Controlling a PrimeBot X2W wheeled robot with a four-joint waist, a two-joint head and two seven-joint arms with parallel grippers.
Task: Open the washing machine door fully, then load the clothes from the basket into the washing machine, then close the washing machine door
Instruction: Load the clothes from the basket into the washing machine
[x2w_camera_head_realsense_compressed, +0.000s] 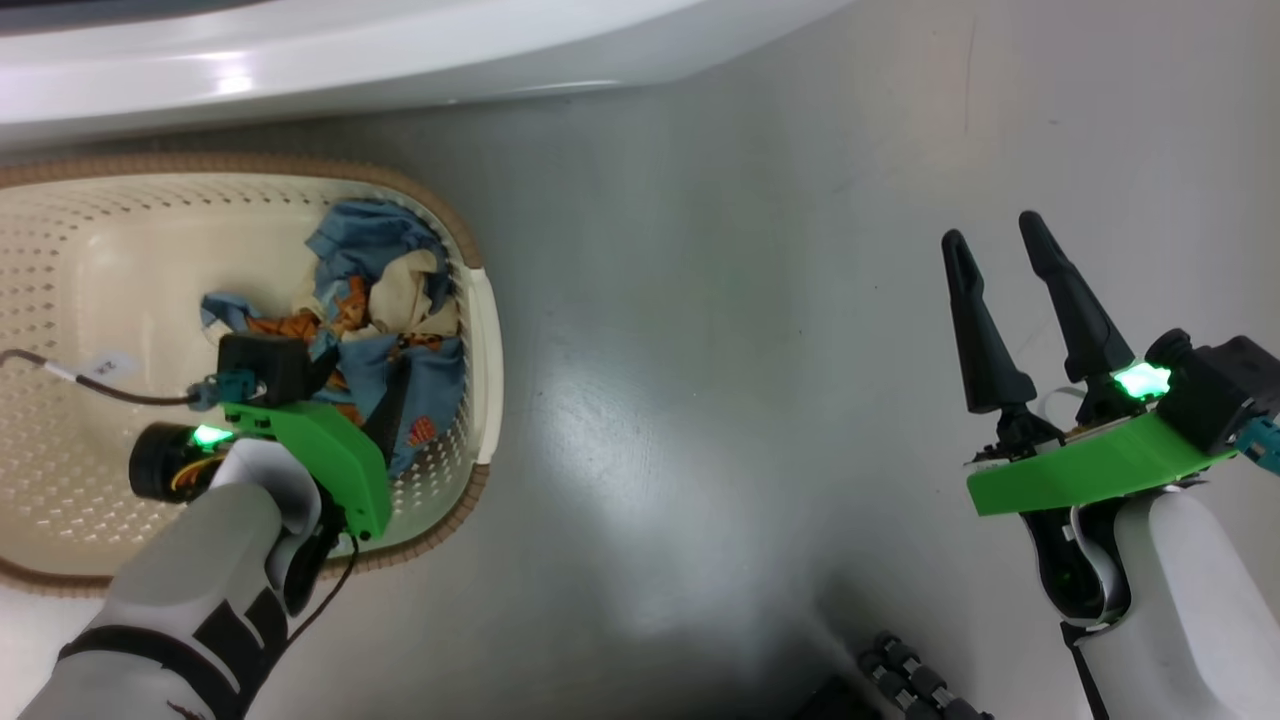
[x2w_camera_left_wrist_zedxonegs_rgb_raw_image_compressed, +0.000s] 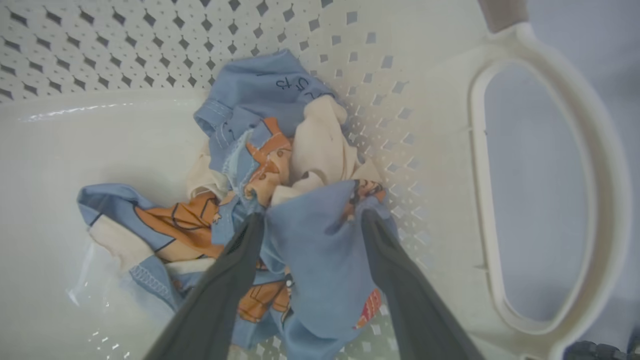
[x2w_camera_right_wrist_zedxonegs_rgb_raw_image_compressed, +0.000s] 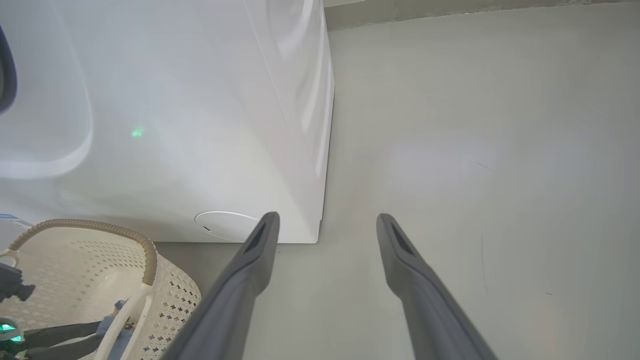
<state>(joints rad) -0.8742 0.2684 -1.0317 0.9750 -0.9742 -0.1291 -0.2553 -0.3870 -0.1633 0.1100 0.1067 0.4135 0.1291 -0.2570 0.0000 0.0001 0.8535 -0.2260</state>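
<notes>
Reaching into the basket (x2w_camera_left_wrist_zedxonegs_rgb_raw_image_compressed: 125, 50) by the washing machine (x2w_camera_right_wrist_zedxonegs_rgb_raw_image_compressed: 200, 125), the left gripper (x2w_camera_left_wrist_zedxonegs_rgb_raw_image_compressed: 312, 217) straddles the clothes (x2w_camera_left_wrist_zedxonegs_rgb_raw_image_compressed: 265, 150), jaws wide, unclamped; the right gripper (x2w_camera_head_realsense_compressed: 991, 228) hangs wide open and empty over the floor (x2w_camera_head_realsense_compressed: 700, 350).

The bare left half of the cream-white perforated plastic basket (x2w_camera_head_realsense_compressed: 60, 300) is left free; its right end is filled by crumpled light-blue printed clothes (x2w_camera_head_realsense_compressed: 380, 300). Open grey floor (x2w_camera_head_realsense_compressed: 700, 350) is found right of the basket, bounded ahead by the white boxy washing machine (x2w_camera_right_wrist_zedxonegs_rgb_raw_image_compressed: 200, 125).
</notes>
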